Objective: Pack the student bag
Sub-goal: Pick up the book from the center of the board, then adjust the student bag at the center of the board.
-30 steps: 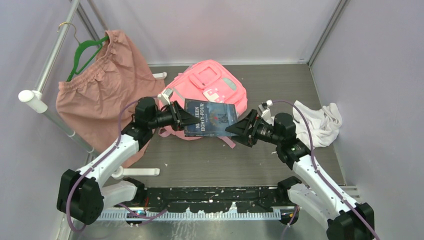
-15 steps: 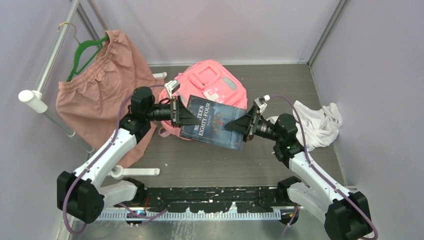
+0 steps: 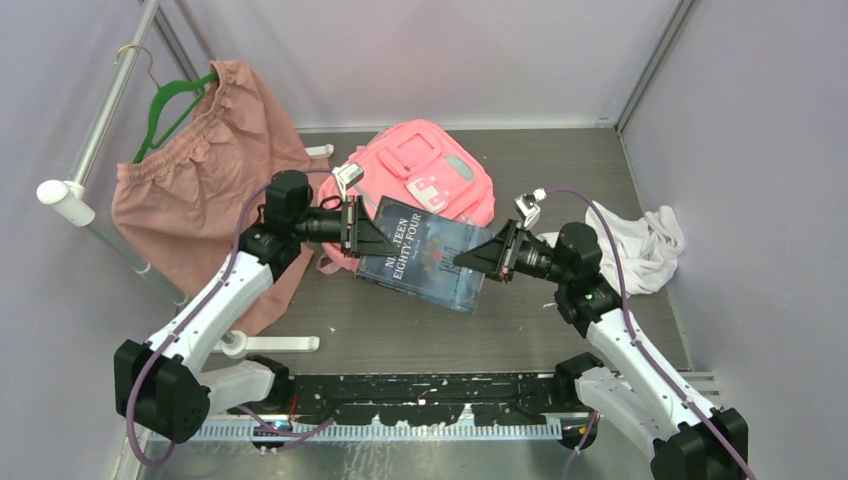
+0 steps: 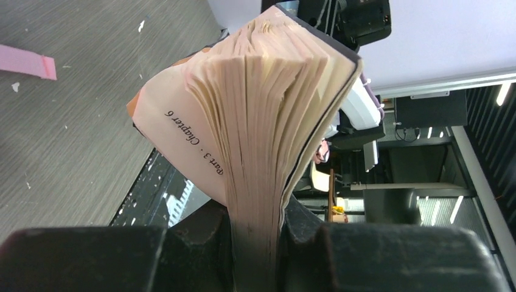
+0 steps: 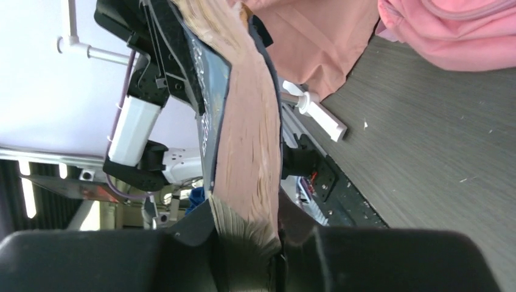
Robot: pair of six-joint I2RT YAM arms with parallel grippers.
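While the left gripper (image 3: 362,232) is pressed onto one edge of a dark-covered book (image 3: 428,255), we see the right gripper (image 3: 472,258) pinching the opposite edge. Each wrist view shows the fingers tight against both covers and the pages squeezed between them. The book hangs off the table (image 3: 420,325) between the two arms, tilted, its front cover facing up.

Just behind it lies the student bag (image 3: 425,160). It is bright pink, front side up, with a pale patch, light zipper trim and a strap trailing under the book. The book's far edge overlaps the bag's near edge in the top view. We cannot tell whether any compartment is open, and we see nothing inside it.

To the left, a dusty-pink garment (image 3: 200,195) hangs from a green hanger (image 3: 165,105) on a rail (image 3: 110,110), close to the left arm. A white cloth (image 3: 640,245) lies by the right wall (image 3: 760,200), just beyond the right arm. Grey tabletop shows between the book and the arm bases.
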